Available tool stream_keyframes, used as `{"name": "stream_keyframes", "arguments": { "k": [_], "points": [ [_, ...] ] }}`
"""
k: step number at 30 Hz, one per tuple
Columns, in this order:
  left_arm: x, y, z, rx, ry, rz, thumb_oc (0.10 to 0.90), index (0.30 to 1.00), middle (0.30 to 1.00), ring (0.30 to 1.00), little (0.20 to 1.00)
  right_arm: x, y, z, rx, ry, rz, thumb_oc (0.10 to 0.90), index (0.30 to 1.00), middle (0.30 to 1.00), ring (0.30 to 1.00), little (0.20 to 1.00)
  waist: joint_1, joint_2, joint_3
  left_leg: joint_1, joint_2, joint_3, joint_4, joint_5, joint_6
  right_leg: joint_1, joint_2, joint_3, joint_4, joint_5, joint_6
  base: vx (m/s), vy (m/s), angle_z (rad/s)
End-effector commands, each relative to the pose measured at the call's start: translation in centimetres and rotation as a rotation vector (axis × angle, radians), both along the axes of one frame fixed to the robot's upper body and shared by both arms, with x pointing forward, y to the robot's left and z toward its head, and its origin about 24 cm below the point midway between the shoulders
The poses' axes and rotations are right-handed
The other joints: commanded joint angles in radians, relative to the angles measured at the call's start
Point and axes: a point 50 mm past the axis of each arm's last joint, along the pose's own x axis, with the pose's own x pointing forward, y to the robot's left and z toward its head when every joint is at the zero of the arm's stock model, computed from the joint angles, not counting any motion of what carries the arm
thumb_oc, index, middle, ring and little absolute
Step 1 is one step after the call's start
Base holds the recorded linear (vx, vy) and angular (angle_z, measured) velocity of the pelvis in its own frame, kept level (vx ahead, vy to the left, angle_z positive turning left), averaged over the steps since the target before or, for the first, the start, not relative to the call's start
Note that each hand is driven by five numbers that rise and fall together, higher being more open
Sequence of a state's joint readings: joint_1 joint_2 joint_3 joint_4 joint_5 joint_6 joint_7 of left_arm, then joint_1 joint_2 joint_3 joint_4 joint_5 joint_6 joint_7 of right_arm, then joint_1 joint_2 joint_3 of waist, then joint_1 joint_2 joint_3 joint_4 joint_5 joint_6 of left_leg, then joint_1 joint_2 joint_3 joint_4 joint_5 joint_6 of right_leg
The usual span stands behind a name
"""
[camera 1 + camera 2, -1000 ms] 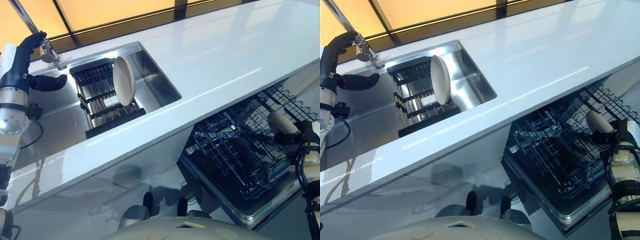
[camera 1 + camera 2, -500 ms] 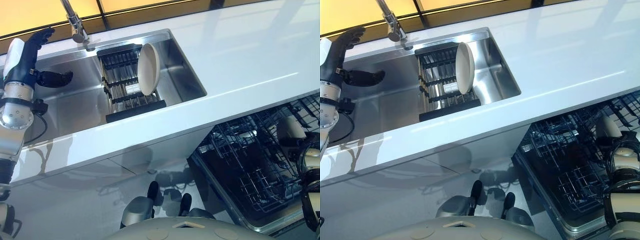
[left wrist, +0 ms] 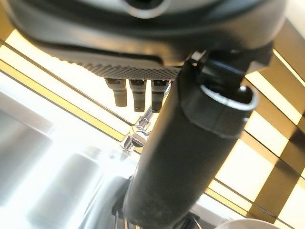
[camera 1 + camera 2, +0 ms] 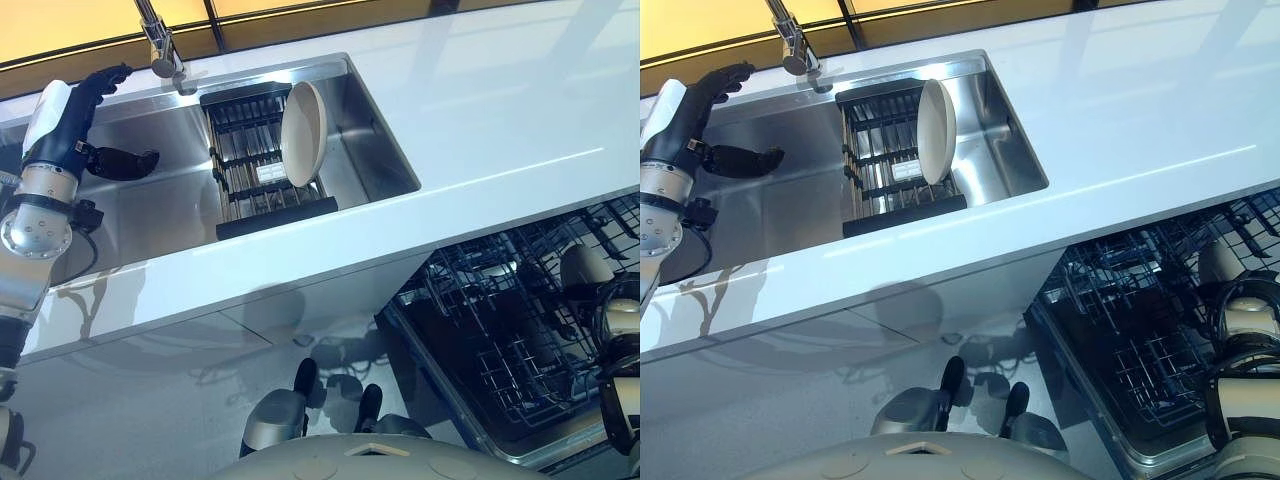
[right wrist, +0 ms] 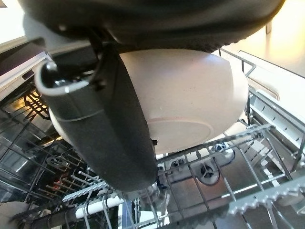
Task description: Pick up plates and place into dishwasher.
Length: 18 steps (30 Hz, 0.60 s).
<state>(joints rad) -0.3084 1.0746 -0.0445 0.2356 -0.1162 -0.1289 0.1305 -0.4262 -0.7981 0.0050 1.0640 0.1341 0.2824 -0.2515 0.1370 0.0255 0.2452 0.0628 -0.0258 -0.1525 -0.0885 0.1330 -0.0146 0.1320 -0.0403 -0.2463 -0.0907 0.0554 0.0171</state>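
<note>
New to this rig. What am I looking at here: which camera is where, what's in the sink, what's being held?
This is a two-legged humanoid robot with dark fingered hands. The two wide pictures come from a stereo camera on its head, looking down; the two close-ups come from cameras on its wrists.

The head views show a white counter with a steel sink. In the sink a dark rack holds one cream plate standing on edge, beside the tap. The left hand hangs open above the sink, holding nothing.

Under the counter, a dishwasher rack is pulled out. The right hand grips a second cream plate, with its thumb across the plate, just above the wire rack.
</note>
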Motion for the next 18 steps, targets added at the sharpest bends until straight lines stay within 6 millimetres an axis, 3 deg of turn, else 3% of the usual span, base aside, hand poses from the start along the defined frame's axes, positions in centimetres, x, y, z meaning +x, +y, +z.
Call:
{"name": "stream_keyframes", "arguments": {
  "k": [1,7,18],
  "points": [
    [-0.4,-1.6,6.1,0.061,-0.254,-0.072,0.8,0.9,0.9,0.9,0.9,2.9,1.3,4.5,-0.26,-0.148,0.214,0.8,0.9,0.9,0.9,0.9,-0.021,0.017,-0.092,0.007,-0.012,0.072,0.037,-0.13,-0.033,-0.019,-0.014,0.027,0.097,-0.124,0.041,-0.01,0.056,-0.11],
    [-0.8,-1.3,5.6,0.061,-0.262,-0.061,0.8,0.9,0.9,0.9,0.9,4.3,4.7,7.3,-0.472,-0.295,0.412,0.8,0.9,0.9,0.9,0.9,-0.06,0.009,-0.115,0.037,-0.018,0.109,0.031,-0.151,-0.018,-0.01,-0.017,0.06,0.088,-0.119,0.055,-0.03,0.077,-0.15],
    [-1.2,-1.1,5.8,0.06,-0.279,-0.063,0.8,0.9,0.9,0.9,0.9,4.3,6.0,11.0,-0.624,-0.381,0.556,0.8,0.9,0.9,0.9,0.9,-0.099,-0.013,-0.163,0.076,-0.028,0.164,0.015,-0.178,0.001,0.001,-0.019,0.109,0.068,-0.107,0.075,-0.06,0.077,-0.26]
  ]
}}
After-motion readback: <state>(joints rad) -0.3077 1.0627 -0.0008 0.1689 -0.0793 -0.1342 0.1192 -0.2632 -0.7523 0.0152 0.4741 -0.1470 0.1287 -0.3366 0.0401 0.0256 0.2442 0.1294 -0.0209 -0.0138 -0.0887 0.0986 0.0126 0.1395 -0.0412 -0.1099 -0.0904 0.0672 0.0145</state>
